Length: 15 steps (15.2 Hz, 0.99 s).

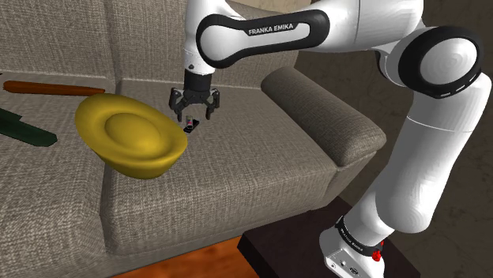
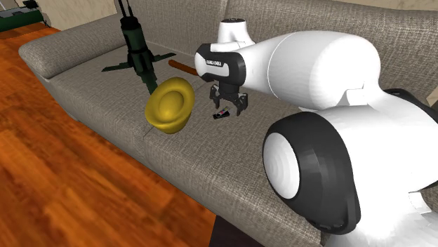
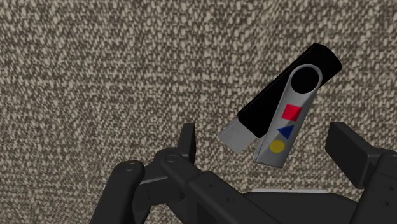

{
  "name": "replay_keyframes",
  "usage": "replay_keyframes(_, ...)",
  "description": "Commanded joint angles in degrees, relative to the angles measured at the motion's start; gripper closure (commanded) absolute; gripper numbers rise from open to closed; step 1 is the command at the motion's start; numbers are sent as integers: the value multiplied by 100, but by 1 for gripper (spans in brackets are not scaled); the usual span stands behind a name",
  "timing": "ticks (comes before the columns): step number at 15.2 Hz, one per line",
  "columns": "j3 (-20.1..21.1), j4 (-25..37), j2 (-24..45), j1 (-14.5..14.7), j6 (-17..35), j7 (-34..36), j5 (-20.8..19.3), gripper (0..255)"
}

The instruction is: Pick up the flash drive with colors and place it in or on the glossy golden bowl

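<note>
Flash drive (image 3: 280, 108), black-bodied with a grey swivel clip bearing a red square, blue triangle and yellow circle: we find it lying flat on the seat cushion of the grey-beige woven-fabric sofa (image 1: 237, 182). The all-black two-finger gripper (image 3: 267, 143) hovers directly over it with fingers spread. The drive sits askew between them and neither finger touches it.

In the shoulder view, the glossy golden-yellow bowl (image 1: 130, 138) rests on the same cushion, just beside the drive (image 1: 190, 124) at its nine o'clock. We cannot tell whether they touch. From the bowl, a dark green object (image 1: 24, 130) lies at nine o'clock and an orange-brown rod (image 1: 47, 87) at ten o'clock.
</note>
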Motion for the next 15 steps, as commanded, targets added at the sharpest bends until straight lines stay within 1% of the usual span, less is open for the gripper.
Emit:
replay_keyframes(1,0,-4,6,1,11,3,-3,0)
replay_keyframes(5,0,-4,6,1,11,2,-3,0)
replay_keyframes(6,0,-4,6,1,11,2,-3,255)
replay_keyframes(15,-1,-4,6,2,11,3,-3,255)
